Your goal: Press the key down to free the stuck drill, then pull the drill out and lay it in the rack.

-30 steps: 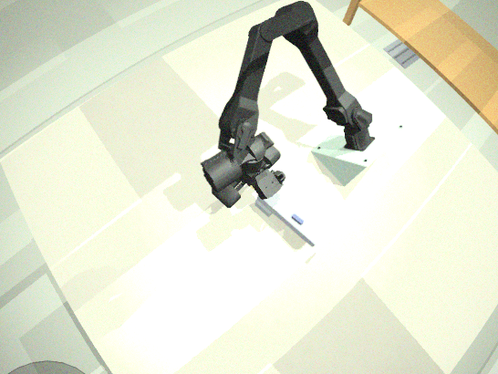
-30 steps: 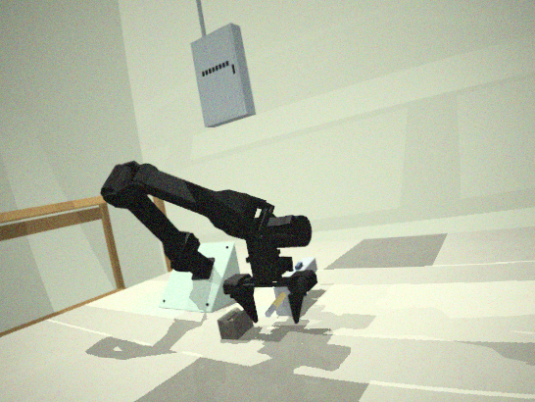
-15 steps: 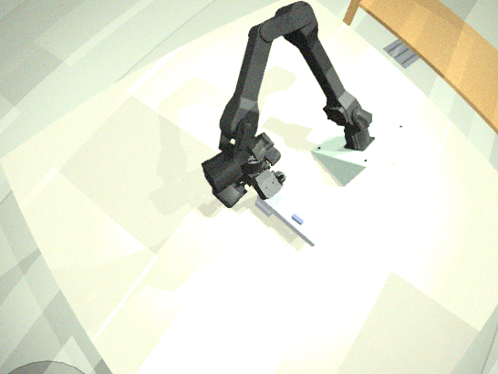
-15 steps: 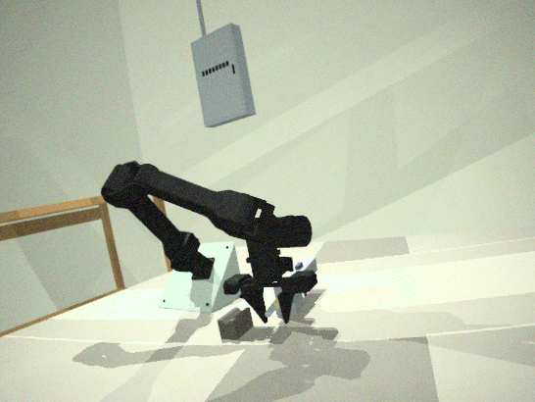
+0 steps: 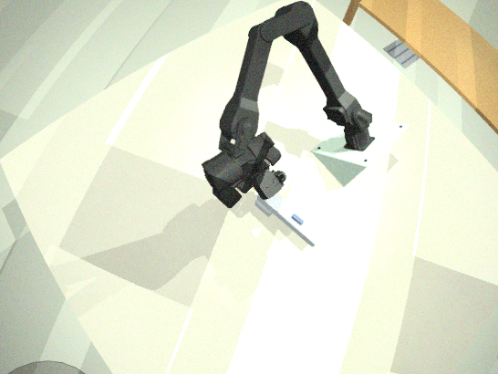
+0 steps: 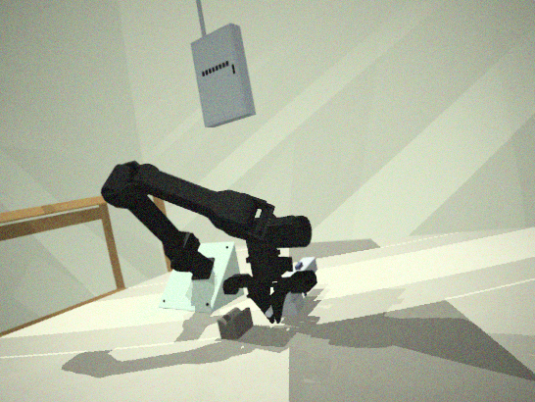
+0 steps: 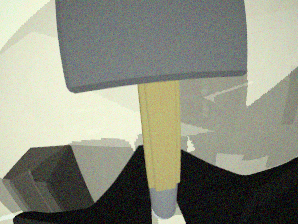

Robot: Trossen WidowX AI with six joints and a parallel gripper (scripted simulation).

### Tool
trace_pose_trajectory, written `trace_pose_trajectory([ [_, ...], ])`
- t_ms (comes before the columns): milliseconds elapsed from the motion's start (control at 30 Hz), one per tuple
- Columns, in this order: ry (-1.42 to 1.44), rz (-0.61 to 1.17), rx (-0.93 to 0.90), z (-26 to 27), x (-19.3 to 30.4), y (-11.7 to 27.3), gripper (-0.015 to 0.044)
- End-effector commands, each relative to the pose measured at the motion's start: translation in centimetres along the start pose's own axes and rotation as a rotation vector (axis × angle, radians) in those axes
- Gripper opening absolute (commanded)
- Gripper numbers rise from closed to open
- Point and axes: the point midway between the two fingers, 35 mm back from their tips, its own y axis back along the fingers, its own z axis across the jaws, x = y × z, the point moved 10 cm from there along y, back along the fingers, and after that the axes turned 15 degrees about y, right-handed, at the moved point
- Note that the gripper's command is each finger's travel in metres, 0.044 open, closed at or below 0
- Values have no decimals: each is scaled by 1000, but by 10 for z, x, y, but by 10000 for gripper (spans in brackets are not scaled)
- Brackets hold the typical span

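The drill [image 7: 161, 115] has a yellow shaft and a grey tip, and sticks out of the grey housing [image 7: 155, 40] [image 5: 306, 238] [image 6: 292, 306]. My gripper [image 7: 152, 149] [image 6: 275, 321] is shut on the lower part of the yellow shaft, close to the grey tip. How deep the drill sits in the housing is hidden. A small blue block [image 5: 297, 219] [image 6: 298, 265], which looks like the key, is on the housing's top; I cannot tell whether it is pressed. The dark grooved rack [image 6: 236, 325] [image 7: 56, 167] stands beside the gripper, at the lower left in the wrist view.
My arm's base stands on a pale green wedge [image 5: 342, 169] [image 6: 183, 294]. A wooden frame [image 5: 438, 41] [image 6: 112, 250] stands beyond the table. A grey box [image 6: 222, 93] hangs above the arm. The housing rises close beside the fingers.
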Motion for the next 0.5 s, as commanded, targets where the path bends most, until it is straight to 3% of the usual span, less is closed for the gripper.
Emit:
trace_pose_trajectory([
  [0, -7, -2, -1, 1, 0, 2, 0],
  [467, -7, -1, -1, 3, 7, 1, 0],
])
